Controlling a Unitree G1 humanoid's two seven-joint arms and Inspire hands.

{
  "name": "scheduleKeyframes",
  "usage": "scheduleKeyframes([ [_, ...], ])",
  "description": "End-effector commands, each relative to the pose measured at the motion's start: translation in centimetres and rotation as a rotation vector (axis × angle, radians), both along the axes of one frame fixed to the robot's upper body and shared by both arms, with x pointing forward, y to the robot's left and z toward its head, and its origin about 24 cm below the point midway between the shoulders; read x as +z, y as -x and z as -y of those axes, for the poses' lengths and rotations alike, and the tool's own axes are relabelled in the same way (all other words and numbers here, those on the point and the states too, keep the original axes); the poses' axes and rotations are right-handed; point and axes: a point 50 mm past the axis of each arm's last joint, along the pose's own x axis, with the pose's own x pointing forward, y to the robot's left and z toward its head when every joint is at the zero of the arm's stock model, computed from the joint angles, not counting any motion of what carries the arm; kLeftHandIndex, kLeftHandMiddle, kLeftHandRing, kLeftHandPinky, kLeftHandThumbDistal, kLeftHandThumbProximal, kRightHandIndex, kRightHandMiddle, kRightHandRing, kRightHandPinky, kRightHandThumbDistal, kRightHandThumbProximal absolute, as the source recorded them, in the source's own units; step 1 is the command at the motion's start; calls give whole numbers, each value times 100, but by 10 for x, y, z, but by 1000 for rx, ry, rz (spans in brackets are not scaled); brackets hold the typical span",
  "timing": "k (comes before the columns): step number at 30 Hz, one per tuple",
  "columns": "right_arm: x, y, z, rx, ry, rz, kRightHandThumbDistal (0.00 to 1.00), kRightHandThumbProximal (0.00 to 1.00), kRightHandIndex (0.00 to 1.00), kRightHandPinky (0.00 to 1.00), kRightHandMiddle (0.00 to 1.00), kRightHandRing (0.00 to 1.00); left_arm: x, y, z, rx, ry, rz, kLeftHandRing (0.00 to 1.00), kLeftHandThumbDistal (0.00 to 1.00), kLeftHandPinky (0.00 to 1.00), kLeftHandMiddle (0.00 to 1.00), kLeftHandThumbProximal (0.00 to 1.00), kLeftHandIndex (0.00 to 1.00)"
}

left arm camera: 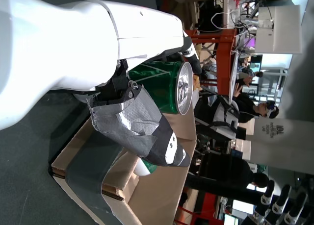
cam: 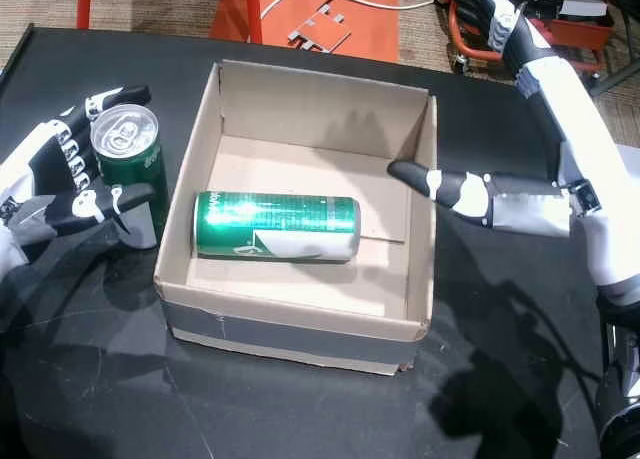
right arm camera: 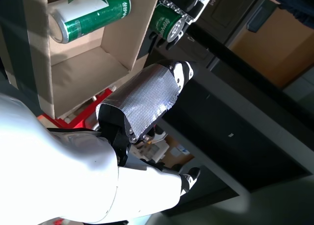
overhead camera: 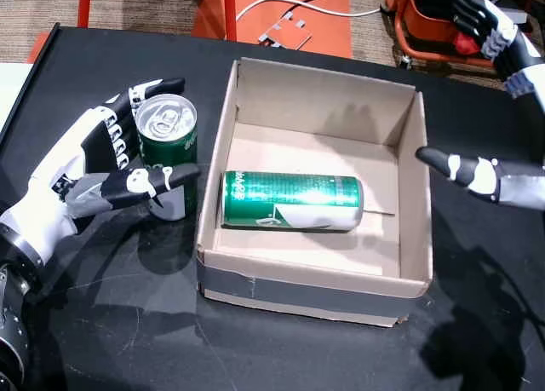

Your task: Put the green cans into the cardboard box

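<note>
Left hand [overhead camera: 102, 165] nearly open, right hand [cam: 500, 201] spread.

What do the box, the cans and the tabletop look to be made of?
Box: brown corrugated cardboard, matte, grey tape on its front wall. Upright can and lying can: likely aluminium, glossy green print, bare silver tops. Tabletop: smooth black sheet with faint sheen; material unclear.

Taped thumb [right arm camera: 142, 100] beside cardboard box [right arm camera: 132, 34] (can [right arm camera: 91, 16] inside)

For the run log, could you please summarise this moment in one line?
left hand: open around upright green can | lying green can: in cardboard box | right hand: open
</note>
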Motion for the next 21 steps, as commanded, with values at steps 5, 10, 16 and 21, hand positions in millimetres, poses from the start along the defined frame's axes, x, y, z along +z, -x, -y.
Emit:
scheduleKeyframes([
  [5, -2, 4, 2, -1, -30, 12, 100, 77, 100, 100, 100, 100, -2, 1, -1, 9, 7, -17, 91, 100, 85, 90, 11, 92],
  [10, -2, 5, 2, -3, -35, 23, 100, 77, 100, 100, 100, 100, -4, 0, -1, 10, 38, -35, 91, 100, 83, 90, 7, 94],
  [16, -3, 7, 2, 3, -47, 30, 100, 77, 100, 100, 100, 100, -4, 0, 1, 19, 52, -34, 89, 100, 81, 89, 6, 93],
  [21, -3, 8, 1, 7, -65, 39, 100, 75, 100, 100, 100, 100, -4, -1, 1, 23, 67, -38, 88, 100, 80, 89, 6, 93],
])
